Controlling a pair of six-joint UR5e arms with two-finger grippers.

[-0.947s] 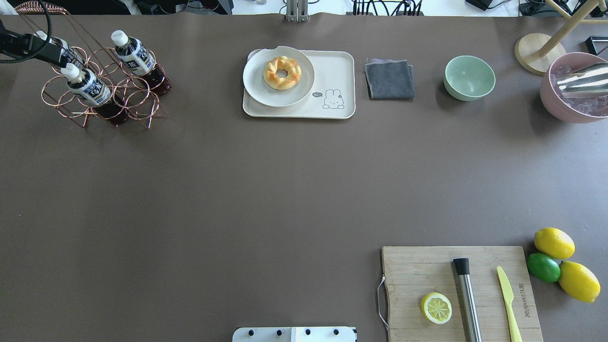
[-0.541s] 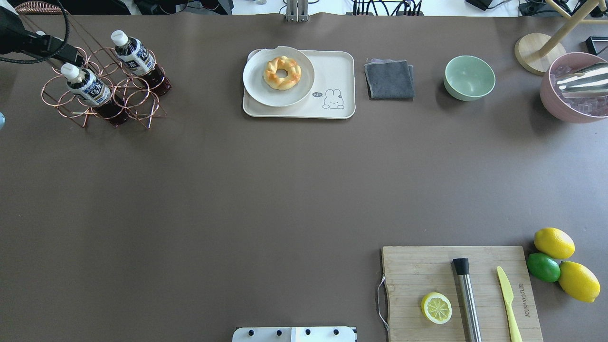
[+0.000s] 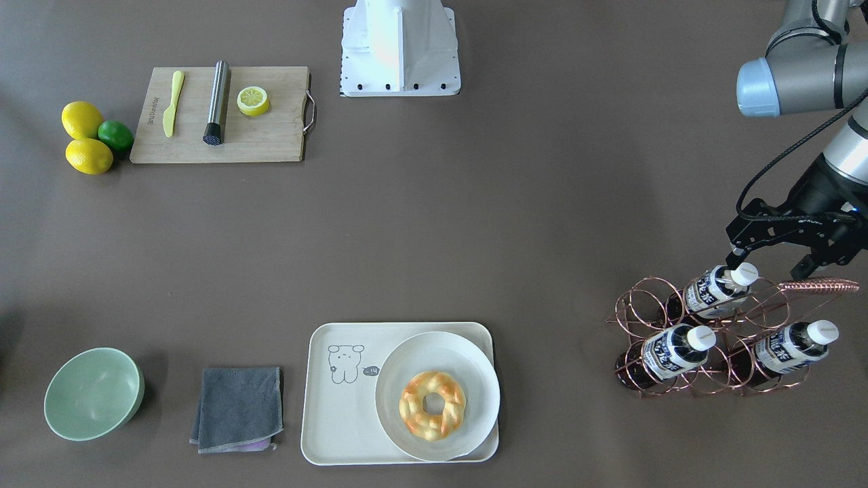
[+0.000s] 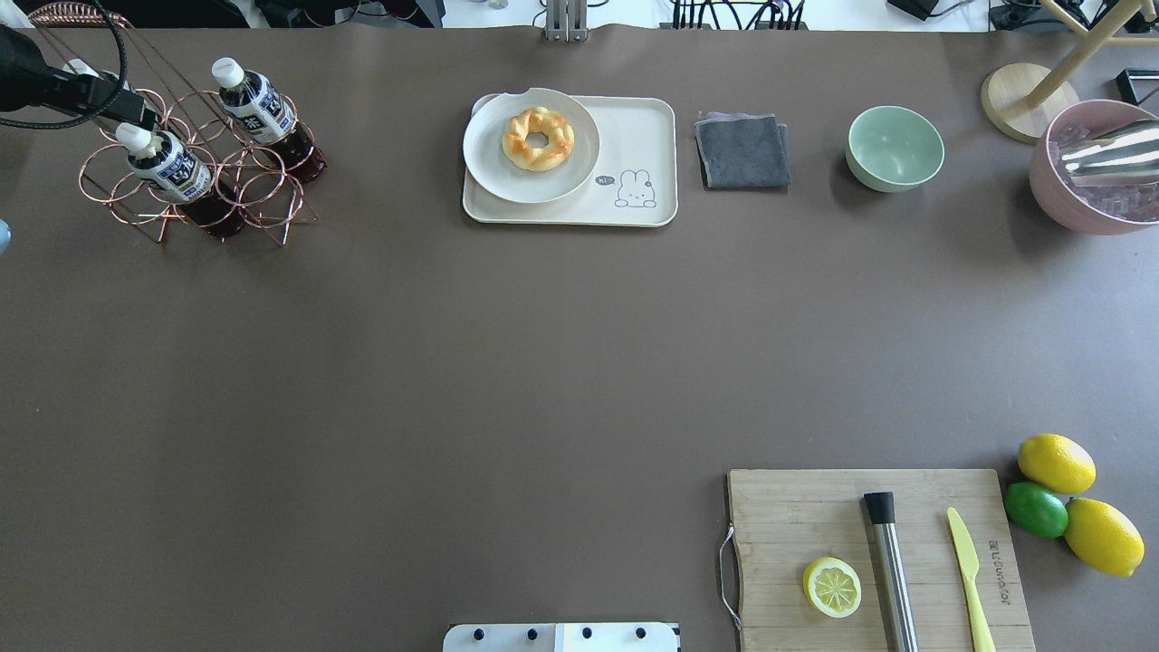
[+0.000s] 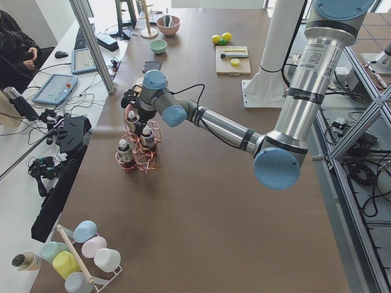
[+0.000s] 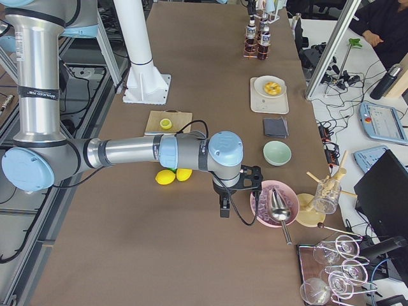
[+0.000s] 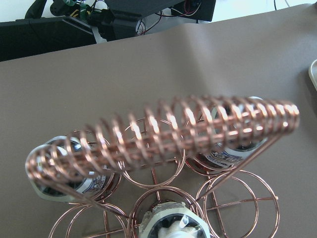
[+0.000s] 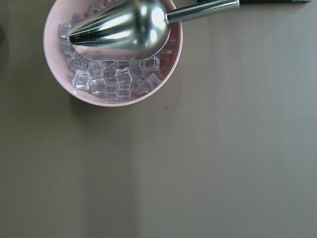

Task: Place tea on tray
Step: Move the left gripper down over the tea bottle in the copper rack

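Left gripper (image 3: 770,264) hangs at the right edge of the front-facing view with its black fingers spread apart. We see it poised just over the white cap of the tea (image 3: 717,290), the topmost bottle in the copper wire rack (image 3: 634,318). One finger sits just beside that cap, and we cannot tell whether it touches. The tea leans in its ring, cap pointing toward the right of that frame. Below it in the same rack lie a second bottle (image 3: 671,349) and a third bottle (image 3: 786,352).

We find the tray (image 3: 339,413) at the lower middle of that view, well apart from the rack. On its right half stands a round white plate (image 3: 407,366) with a doughnut (image 3: 432,405) on it. The bear drawing is on the bare left half. To the tray's left lie a grey cloth (image 3: 237,407) and, further left, a green bowl (image 3: 91,393).

Only the side view from the robot's right shows the right gripper (image 6: 224,205). It hangs just beside a pink bowl (image 8: 119,102) of ice cubes with a metal scoop (image 8: 124,27) in it. From there we can tell that its fingers are apart.
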